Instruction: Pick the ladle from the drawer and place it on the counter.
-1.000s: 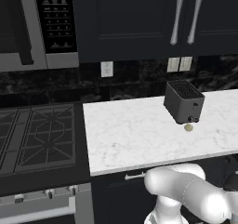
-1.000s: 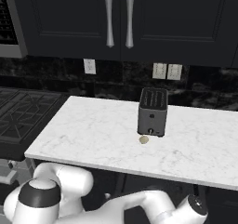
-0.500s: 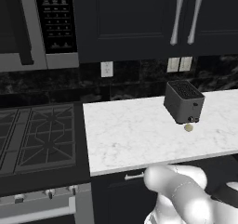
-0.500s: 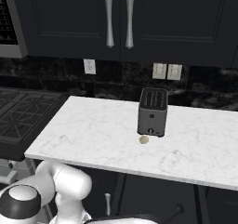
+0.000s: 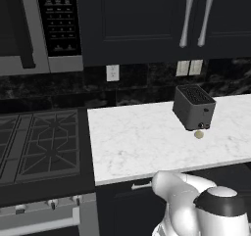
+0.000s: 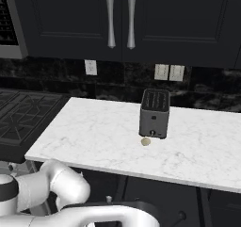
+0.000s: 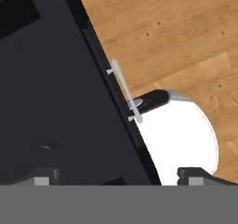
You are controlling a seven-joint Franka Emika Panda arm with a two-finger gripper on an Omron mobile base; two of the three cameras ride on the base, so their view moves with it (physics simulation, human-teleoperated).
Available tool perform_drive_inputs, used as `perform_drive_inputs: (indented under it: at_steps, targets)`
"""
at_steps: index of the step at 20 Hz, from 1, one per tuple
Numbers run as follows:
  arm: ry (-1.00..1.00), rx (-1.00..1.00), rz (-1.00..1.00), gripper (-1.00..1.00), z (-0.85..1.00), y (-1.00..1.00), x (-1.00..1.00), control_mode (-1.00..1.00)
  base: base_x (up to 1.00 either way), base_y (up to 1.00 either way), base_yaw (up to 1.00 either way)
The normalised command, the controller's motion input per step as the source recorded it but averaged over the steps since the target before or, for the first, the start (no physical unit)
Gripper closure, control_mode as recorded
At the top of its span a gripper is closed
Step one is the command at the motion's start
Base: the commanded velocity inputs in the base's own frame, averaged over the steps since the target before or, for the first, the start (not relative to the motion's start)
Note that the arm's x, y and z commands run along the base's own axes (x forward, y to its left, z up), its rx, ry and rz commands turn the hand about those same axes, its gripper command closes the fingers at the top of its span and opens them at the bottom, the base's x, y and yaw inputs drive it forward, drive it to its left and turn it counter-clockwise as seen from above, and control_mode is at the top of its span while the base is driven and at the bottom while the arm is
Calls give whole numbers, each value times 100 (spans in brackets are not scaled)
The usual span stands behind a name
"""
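Below the table [image 5: 142, 147], I hang low over the open dark drawer, my fingers [image 7: 118, 177] spread wide and grasping nothing. Past them I look down into the drawer and at the slim silver handle [image 7: 124, 92] on its outer edge, with the wooden floor [image 7: 176, 37] beyond it. I cannot tell where the ladle is. Up on the white marble table a dark toaster [image 5: 193, 106] stands, a small round tan object [image 5: 198, 134] just beside its front. Left of the table lies the black gas stovetop [image 5: 37, 147].

A toaster [image 5: 194, 107] stands on the counter [image 5: 137, 142], right of the stovetop [image 5: 39, 144], under wall cabinets [image 5: 162, 19].
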Motion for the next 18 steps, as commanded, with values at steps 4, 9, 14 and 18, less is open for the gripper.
perform_drive_inputs:
  at_steps: [4, 9, 14, 18]
  targets:
    - [4, -4, 17, -100, 61, 80, 37, -100, 0, 0, 0]
    - [13, -3, 33, -100, 2, 82, 89, -100, 0, 0, 0]
    - [19, 0, 34, -100, -2, 54, 100, -100, 0, 0, 0]
    - [13, 6, 29, -100, 0, -19, 86, -100, 0, 0, 0]
